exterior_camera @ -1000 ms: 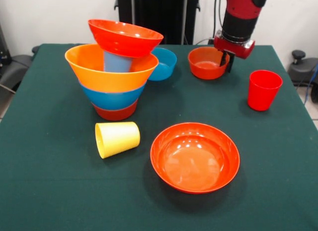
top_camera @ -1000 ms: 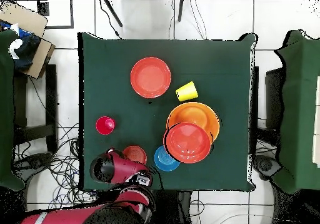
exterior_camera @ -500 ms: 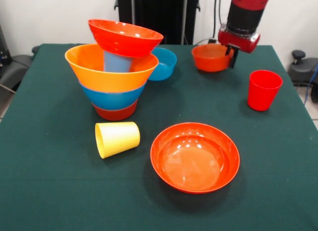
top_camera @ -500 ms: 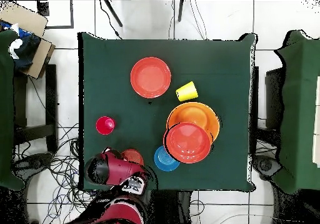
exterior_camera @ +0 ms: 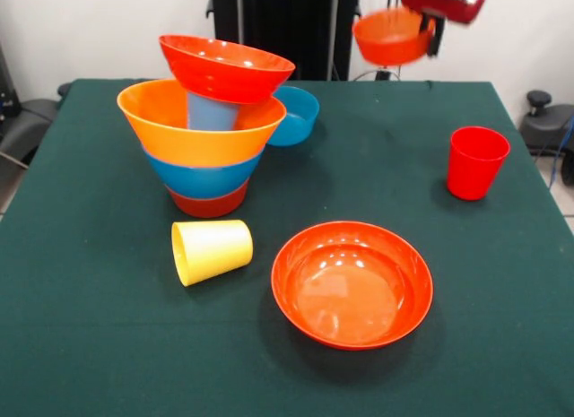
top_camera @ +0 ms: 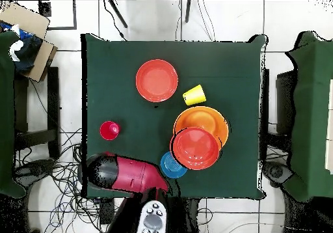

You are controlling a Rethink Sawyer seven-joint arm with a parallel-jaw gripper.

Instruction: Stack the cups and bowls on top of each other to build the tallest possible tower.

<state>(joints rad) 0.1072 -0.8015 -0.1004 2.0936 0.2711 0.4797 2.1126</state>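
Small bowl (exterior_camera: 390,36) raised, below end effector (exterior_camera: 430,33)

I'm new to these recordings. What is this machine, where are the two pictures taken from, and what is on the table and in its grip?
It is a red and black robot arm. One camera faces it across the table; the other looks straight down. In the front view its hand is raised at the top edge, holding a small red-orange bowl clear of the green table. On the table stands a tower of nested bowls with a light blue cup inside and a tilted red-orange bowl on top. A small blue bowl sits behind it. Also there: a yellow cup on its side, a shallow red-orange bowl and an upright red cup.
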